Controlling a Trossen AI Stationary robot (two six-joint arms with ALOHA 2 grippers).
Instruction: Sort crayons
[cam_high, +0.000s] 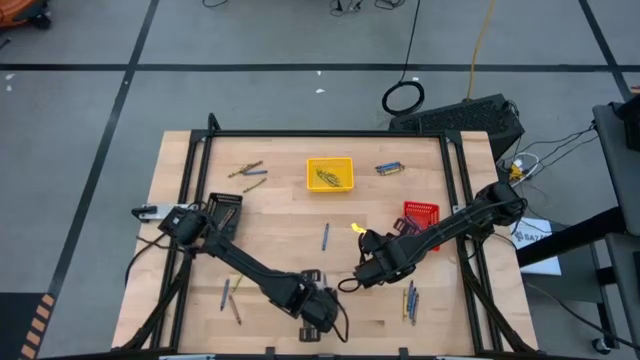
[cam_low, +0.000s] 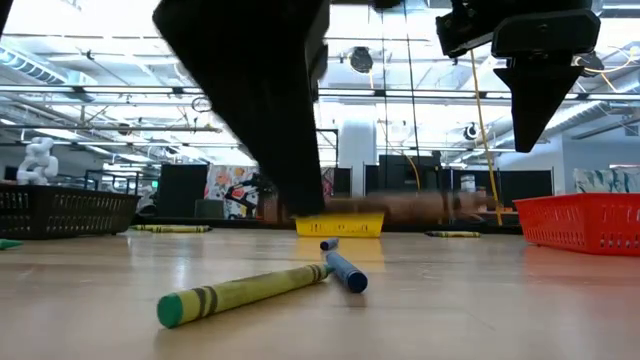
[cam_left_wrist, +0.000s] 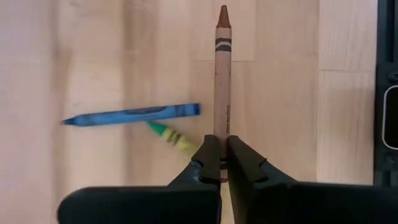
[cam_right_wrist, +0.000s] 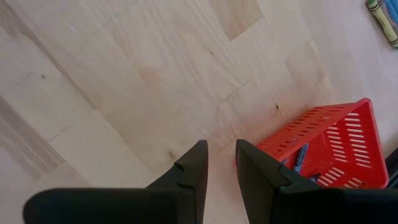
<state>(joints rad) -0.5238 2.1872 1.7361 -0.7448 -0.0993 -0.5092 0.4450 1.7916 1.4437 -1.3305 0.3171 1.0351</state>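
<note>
From above, the left gripper (cam_high: 318, 312) is buried under its own wrist, so its fingers can't be made out there. In the left wrist view the butt of the brown crayon (cam_left_wrist: 222, 87) vanishes between the fingers (cam_left_wrist: 207, 163). A green-tipped crayon (cam_left_wrist: 171, 135) beside them is blurred. In the yellow tray (cam_high: 330, 174) the contents are too small to count. Inside the red tray (cam_right_wrist: 336, 146) only a bit of a blue crayon (cam_right_wrist: 301, 155) shows, the rest hidden behind the right arm's fingers (cam_right_wrist: 255, 171). At surface level, a dark arm (cam_low: 255, 100) covers much of the room behind.
</note>
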